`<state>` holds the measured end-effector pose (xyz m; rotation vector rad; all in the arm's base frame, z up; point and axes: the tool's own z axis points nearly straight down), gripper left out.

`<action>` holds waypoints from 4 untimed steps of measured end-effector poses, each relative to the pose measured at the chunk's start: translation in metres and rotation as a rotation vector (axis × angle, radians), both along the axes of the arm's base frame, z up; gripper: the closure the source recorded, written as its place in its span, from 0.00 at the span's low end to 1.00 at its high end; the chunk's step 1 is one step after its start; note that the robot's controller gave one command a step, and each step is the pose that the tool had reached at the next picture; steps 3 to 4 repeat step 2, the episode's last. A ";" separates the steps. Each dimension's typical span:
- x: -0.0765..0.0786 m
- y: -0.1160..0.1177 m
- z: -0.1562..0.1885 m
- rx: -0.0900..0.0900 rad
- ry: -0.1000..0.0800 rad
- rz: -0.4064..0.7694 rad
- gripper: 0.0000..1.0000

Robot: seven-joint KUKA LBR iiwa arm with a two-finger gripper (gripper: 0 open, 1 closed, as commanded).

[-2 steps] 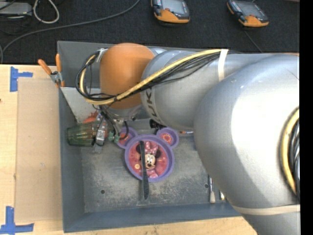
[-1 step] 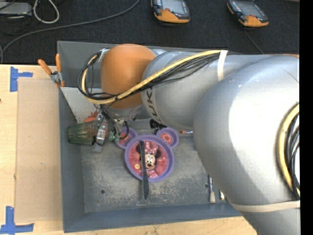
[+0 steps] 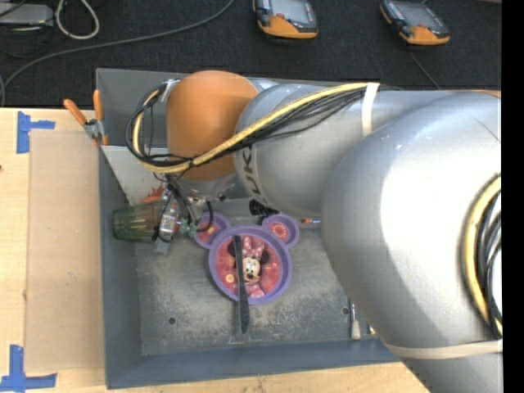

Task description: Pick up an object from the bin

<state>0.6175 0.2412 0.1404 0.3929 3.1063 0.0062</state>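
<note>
Bin: grey sheet metal, scuffed flat floor, upright walls.

Green cup: dark, translucent, plastic or glass by the look, cylindrical. Lying on its side against the bin's left wall, about midway along it. Smooth and round, so likely to roll if nudged.

Gripper: hanging under the orange wrist cover, just right of the green cup, at or touching its near end; contact not certain. Released or clenched: cannot tell, tucked beneath the cover and cables.

Purple plate: moulded glossy plastic, round with two mouse ears, cartoon mouse printed on a pink centre. Flat on the bin's floor near the middle, just right of the gripper and nearer the front wall.

Black stick: thin, straight, matt. Lying across the purple plate and running on toward the bin's front wall.

Small metal piece: pale, narrow, near the bin's front right corner, beside the arm; kind unclear.

Step in hand, by judgement: down in the bin at the green cup, grasp stage, nothing seen lifted. Next move calls for closing squarely across the cup's curved side, then a straight lift clear of the left wall.
</note>
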 end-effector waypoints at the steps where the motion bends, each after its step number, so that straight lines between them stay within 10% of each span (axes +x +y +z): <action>1: 0.003 0.000 -0.007 -0.005 0.000 -0.001 1.00; 4: 0.003 0.000 -0.006 -0.003 -0.002 -0.002 1.00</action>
